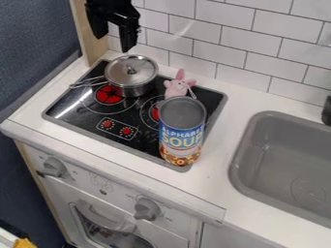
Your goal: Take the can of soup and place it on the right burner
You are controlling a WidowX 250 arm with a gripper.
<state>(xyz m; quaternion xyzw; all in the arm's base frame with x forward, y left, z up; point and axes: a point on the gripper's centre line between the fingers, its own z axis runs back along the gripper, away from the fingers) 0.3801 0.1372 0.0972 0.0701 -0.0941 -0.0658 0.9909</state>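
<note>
Fingers [128, 39] apart, our gripper [113, 43] hangs at the upper left, near the lidded pot [131, 72]. We see the soup can [181, 138] upright at the stovetop's [139, 138] front right corner, partly hiding the right burner [154, 114] from us. Behind it sits a pink toy [176, 88].

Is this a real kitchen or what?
Probably a toy kitchen: there's a black stovetop with red printed-looking burners, a grey plastic-looking sink and a small white oven door.
</note>
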